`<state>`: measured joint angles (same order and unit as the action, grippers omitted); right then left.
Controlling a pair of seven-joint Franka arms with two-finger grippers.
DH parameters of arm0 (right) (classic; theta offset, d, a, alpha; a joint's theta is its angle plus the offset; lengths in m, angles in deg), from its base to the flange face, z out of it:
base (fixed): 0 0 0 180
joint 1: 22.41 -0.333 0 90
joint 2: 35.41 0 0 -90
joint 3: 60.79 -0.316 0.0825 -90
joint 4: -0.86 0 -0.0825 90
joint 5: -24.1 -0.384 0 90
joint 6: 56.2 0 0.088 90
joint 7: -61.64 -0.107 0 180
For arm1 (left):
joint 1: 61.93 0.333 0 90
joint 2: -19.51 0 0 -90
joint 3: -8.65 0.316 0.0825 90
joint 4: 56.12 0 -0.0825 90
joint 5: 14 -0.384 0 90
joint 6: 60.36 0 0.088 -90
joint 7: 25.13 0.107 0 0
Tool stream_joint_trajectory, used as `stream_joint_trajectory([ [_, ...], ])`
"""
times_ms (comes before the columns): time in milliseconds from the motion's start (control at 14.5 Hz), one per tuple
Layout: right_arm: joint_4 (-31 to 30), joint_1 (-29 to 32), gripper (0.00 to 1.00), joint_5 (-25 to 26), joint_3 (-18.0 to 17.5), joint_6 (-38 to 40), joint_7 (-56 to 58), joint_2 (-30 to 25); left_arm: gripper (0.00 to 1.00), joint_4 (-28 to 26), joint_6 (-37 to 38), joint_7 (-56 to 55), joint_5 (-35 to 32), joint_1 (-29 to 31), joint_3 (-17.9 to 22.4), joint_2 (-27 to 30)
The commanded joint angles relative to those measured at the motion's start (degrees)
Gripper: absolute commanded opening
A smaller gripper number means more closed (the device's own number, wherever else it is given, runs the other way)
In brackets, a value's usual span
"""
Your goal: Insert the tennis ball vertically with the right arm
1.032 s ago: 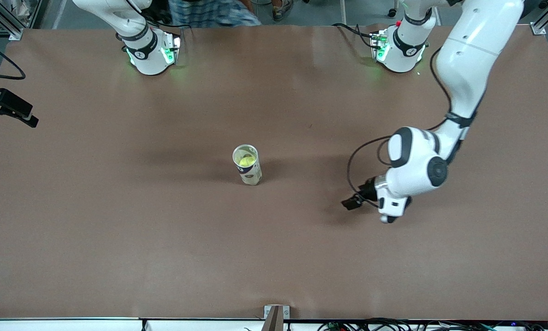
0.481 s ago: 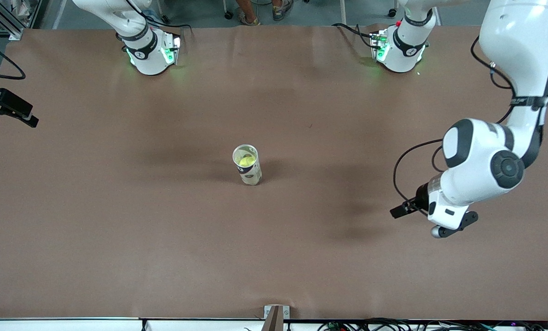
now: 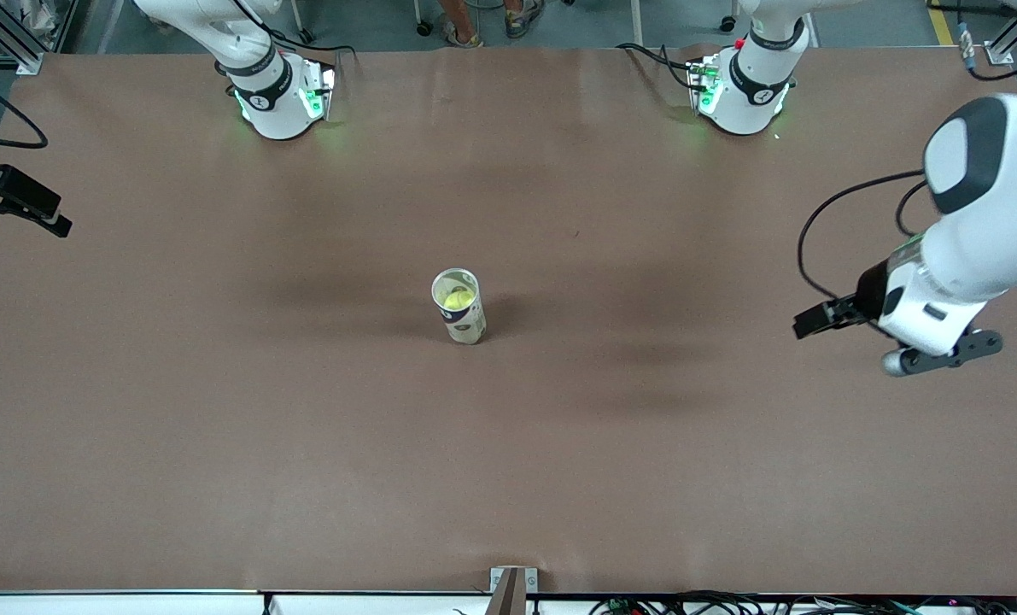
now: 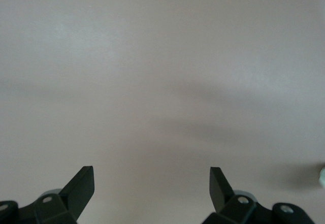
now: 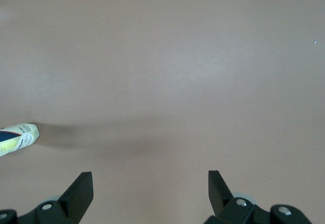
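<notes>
The yellow fuzzy tennis ball sits inside the clear plastic tube can, upright mid-counter. Left gripper hangs spread apart over the counter's left-arm end; right gripper is spread too, holding nothing. A swinging arm could knock the can over.

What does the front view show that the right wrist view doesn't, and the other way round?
Only the front view shows the ball inside the upright tube near the table's middle, both arm bases, and the left gripper in the air over the left arm's end of the table. Only the right wrist view shows the right gripper up close, open over bare table, with nothing between its fingers. Both share the brown table and the tube, which barely enters the wrist picture at its edge.
</notes>
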<state>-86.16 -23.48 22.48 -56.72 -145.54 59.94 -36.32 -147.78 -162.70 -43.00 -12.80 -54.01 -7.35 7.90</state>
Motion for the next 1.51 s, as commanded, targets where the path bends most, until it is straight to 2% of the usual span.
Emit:
stream_joint_trajectory([
  [0,0.54,0.36,1.0,0.48,-0.47,0.04,0.11,0.3,1.0,-1.94,3.36,6.42,-0.85,-0.1,2.1,5.1],
  [138,0.54,0.36,1.0,0.39,-0.47,0.04,0.2,0.29,1.0,-1.16,5.3,8.72,-0.76,-1.85,5.09,7.04],
  [275,0.54,0.36,1.0,0.48,-0.47,0.04,0.2,0.21,1.0,1.82,7.48,8.81,-0.67,-5.8,9.39,7.66],
  [413,0.54,0.36,1.0,0.39,-0.47,0.04,0.2,0.21,1.0,5.68,11.44,10.73,-0.93,-6.25,9.59,6.96],
  [619,0.54,0.36,1.0,0.39,-0.47,0.04,0.2,0.21,1.0,6.05,14.0,16.81,0.03,-6.34,9.23,7.57],
  [894,0.54,0.36,1.0,0.31,-0.47,0.04,0.2,0.21,1.0,5.62,17.26,16.2,0.12,-8.1,9.85,9.33],
  [1169,0.45,0.36,1.0,0.31,-0.47,0.04,0.2,0.29,1.0,5.61,16.91,16.02,0.21,-8.45,10.11,10.81],
  [1307,0.54,0.36,1.0,0.31,-0.47,0.04,0.2,0.3,1.0,5.35,16.99,12.45,0.38,-8.45,10.11,11.44],
  [1444,0.54,0.36,1.0,0.31,-0.47,0.04,0.2,0.3,1.0,5.18,17.08,11.36,2.31,-8.45,10.11,12.4],
])
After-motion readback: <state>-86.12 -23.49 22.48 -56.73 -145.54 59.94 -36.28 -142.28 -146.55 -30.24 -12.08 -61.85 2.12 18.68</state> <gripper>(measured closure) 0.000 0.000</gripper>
